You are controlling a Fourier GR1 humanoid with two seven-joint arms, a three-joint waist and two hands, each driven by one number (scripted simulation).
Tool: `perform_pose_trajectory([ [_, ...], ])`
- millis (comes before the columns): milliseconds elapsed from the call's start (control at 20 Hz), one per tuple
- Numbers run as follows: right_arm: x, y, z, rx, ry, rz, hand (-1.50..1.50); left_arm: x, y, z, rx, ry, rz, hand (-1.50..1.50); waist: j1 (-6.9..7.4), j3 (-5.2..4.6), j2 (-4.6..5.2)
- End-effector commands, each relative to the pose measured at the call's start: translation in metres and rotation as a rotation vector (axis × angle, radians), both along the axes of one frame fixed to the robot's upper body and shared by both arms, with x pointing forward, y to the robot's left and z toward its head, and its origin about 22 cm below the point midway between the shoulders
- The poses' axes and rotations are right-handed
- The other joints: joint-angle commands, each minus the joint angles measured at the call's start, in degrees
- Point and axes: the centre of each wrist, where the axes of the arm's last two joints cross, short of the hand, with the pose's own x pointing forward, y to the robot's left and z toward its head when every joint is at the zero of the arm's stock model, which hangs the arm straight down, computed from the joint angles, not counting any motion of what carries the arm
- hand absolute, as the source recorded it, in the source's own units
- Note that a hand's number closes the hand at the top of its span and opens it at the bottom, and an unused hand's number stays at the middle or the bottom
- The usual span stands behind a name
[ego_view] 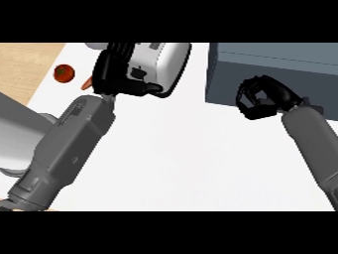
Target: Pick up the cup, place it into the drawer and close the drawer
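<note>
Cup (162, 63): white, tilted, clasped by curled left hand (116, 69) at counter's far edge | drawer unit (274, 74): well apart, right | right hand (263, 99): curled, empty, against drawer front (opening unseen) | risk: cup slipping during crossing, striking drawer wall.

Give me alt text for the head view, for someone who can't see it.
The robot's left hand is curled round a white cup held tilted above the white counter. Its right hand, fingers curled, sits at the front edge of a grey-blue drawer unit at the right. A red tomato lies at the far left.
</note>
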Motion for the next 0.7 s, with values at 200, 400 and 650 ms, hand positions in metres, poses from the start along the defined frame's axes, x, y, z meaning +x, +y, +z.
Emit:
perform_pose_trajectory([
  [200,0.03,-0.029,0.079,-0.003,-0.16,-0.175,1.5,-0.002,0.014,0.002,0.004,-0.011,-0.033,-1.5,3.58,-0.23,1.44],
  [400,0.027,-0.048,0.092,0.02,-0.151,-0.168,1.5,-0.007,0.009,-0.005,-0.017,-0.007,-0.053,-1.5,3.87,-0.26,1.67],
  [650,0.025,-0.052,0.099,0.037,-0.145,-0.154,1.5,-0.006,0.009,-0.002,-0.02,-0.005,-0.067,-1.5,3.57,-0.26,1.73],
])
